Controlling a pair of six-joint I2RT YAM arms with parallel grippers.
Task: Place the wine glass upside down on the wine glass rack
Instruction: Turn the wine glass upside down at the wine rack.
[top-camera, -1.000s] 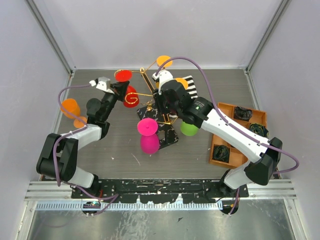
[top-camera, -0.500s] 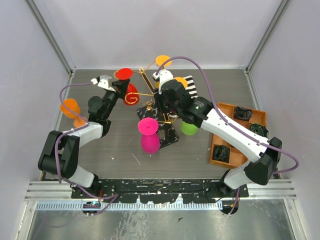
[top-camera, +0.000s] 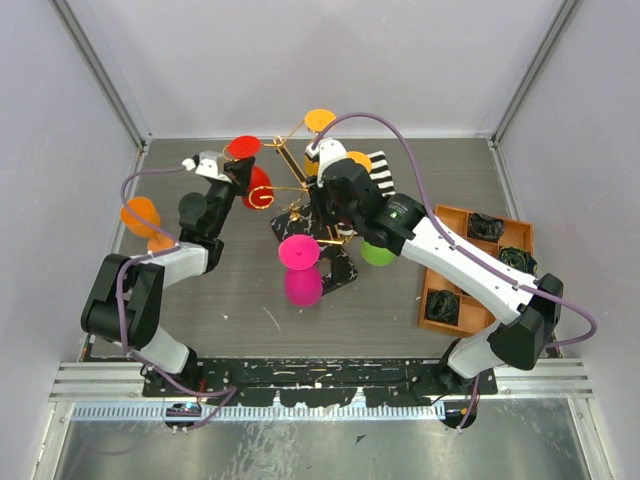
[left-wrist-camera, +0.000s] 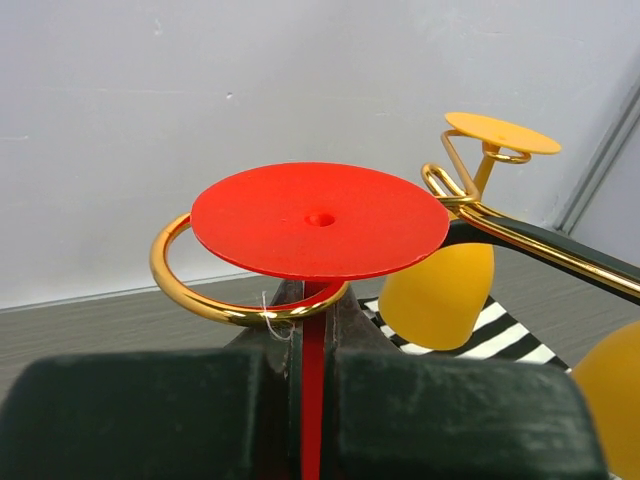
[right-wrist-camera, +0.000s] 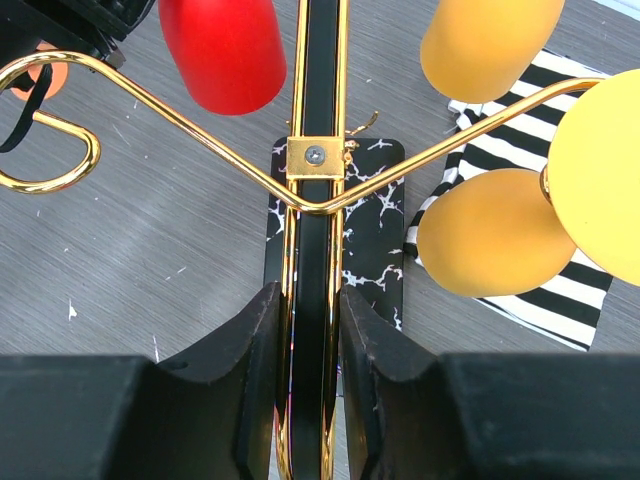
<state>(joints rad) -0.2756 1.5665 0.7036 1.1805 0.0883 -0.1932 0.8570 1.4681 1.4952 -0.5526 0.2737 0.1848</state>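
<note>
The red wine glass (top-camera: 256, 184) hangs upside down, foot (left-wrist-camera: 320, 220) up and bowl (right-wrist-camera: 220, 50) down. My left gripper (left-wrist-camera: 312, 390) is shut on its stem, just below the foot. The foot lies over a gold scroll ring (left-wrist-camera: 195, 290) of the wine glass rack (top-camera: 300, 190). My left gripper also shows in the top view (top-camera: 236, 172), left of the rack. My right gripper (right-wrist-camera: 318, 340) is shut on the rack's upright gold post, above its black marble-veined base (right-wrist-camera: 375, 230). It also shows in the top view (top-camera: 335, 205).
Orange glasses (right-wrist-camera: 490, 235) (left-wrist-camera: 440, 295), a pink glass (top-camera: 300, 272) and a green glass (top-camera: 377, 256) hang on the rack. An orange glass (top-camera: 143, 217) lies at the left. A striped cloth (right-wrist-camera: 540, 300) lies behind the rack. A brown tray (top-camera: 455, 215) of dark items is on the right.
My left gripper has shifted the red glass slightly back and left. The top of the rack has leaned a little left with it. My right gripper still holds the post.
</note>
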